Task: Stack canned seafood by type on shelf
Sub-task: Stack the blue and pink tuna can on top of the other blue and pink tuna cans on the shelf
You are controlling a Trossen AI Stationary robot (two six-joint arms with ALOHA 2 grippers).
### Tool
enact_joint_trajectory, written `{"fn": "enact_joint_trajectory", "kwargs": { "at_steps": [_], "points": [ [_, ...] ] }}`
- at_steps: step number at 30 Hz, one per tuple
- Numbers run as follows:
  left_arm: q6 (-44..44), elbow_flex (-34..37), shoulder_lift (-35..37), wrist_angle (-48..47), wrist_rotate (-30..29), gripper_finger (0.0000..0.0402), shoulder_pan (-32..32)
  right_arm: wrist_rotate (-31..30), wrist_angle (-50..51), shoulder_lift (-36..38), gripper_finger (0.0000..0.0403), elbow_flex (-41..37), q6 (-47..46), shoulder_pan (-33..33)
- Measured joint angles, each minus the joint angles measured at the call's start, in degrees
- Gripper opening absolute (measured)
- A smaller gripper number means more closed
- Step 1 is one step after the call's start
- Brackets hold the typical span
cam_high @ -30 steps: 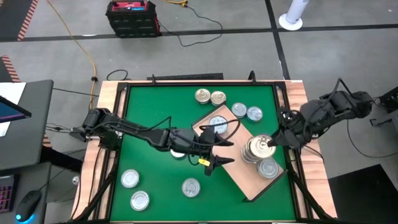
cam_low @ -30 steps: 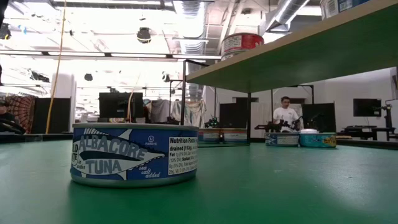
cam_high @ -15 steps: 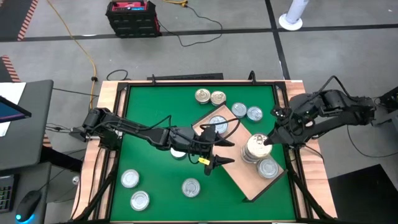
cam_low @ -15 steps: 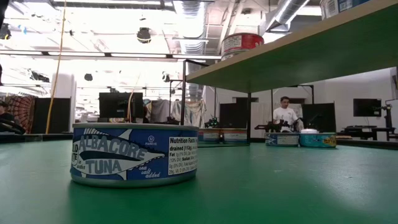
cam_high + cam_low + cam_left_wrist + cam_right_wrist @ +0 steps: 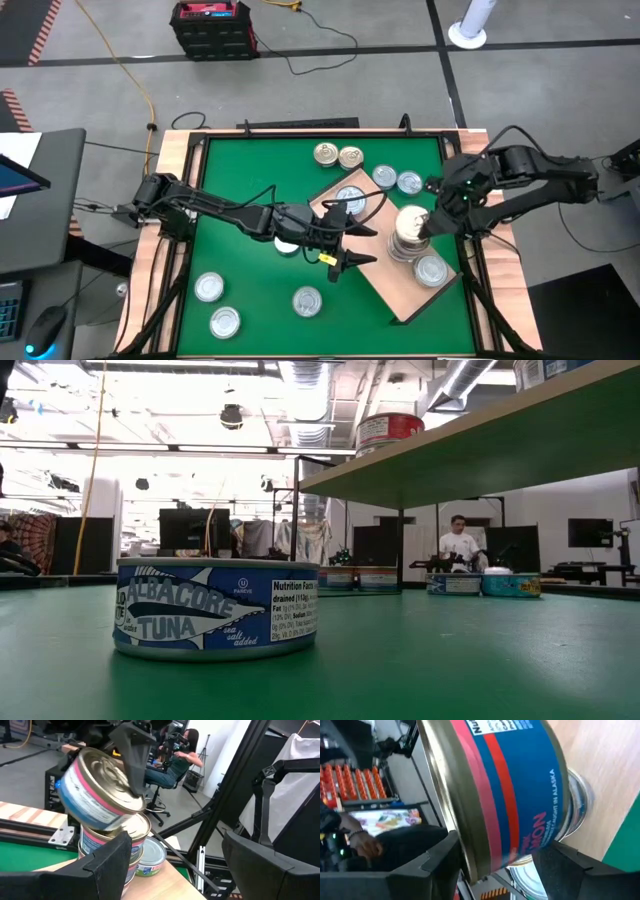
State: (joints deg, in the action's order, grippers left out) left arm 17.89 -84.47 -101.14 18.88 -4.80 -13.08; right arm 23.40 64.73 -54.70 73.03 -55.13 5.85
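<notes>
Green matting is covering the table, with the shelf (image 5: 395,262) lying askew toward its right side; the right gripper (image 5: 428,228) is hanging just beside a short stack of salmon cans (image 5: 405,240) on that board. Over the last second the right arm has been lowering at the stack, its jaws widening — yet the left wrist view is showing the top can (image 5: 102,787) tilting against one dark finger (image 5: 134,750), so it is not yet settling flat, and I judge the release half done and liable to topple. On the shelf are sitting that stack, a lone tin (image 5: 431,270) nearer its lower corner and another (image 5: 349,197) at its upper corner. Off it, loose tins are waiting on the mat — an albacore tuna can (image 5: 216,607) among them. The left gripper (image 5: 345,243), jaws spread wide and empty, is hovering over the shelf's left edge.
</notes>
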Motion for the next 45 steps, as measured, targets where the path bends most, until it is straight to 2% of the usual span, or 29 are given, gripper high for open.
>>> {"fn": "enact_joint_trajectory", "kwargs": {
  "at_steps": [4,12,19,35,45],
  "points": [
    [-0.3,0.0,0.0,-0.2,0.0,0.0297,0.0,3.5,-0.6,-0.1,0.0261,0.0,1.1,0.0],
    [-0.7,0.0,0.0,-0.1,0.6,0.0297,0.3,4.2,-0.1,1.1,0.0238,0.0,1.0,0.0],
    [-0.2,0.0,0.0,0.0,1.2,0.0297,0.4,7.9,1.2,1.0,0.0234,0.0,-0.5,0.0],
    [0.7,0.0,0.0,0.1,1.8,0.0297,0.4,9.8,1.7,1.0,0.0276,0.0,-5.4,0.0],
    [0.8,0.0,0.0,-0.1,2.0,0.0297,0.4,11.1,-0.2,0.9,0.0282,0.0,-6.0,0.0]
  ]
}}
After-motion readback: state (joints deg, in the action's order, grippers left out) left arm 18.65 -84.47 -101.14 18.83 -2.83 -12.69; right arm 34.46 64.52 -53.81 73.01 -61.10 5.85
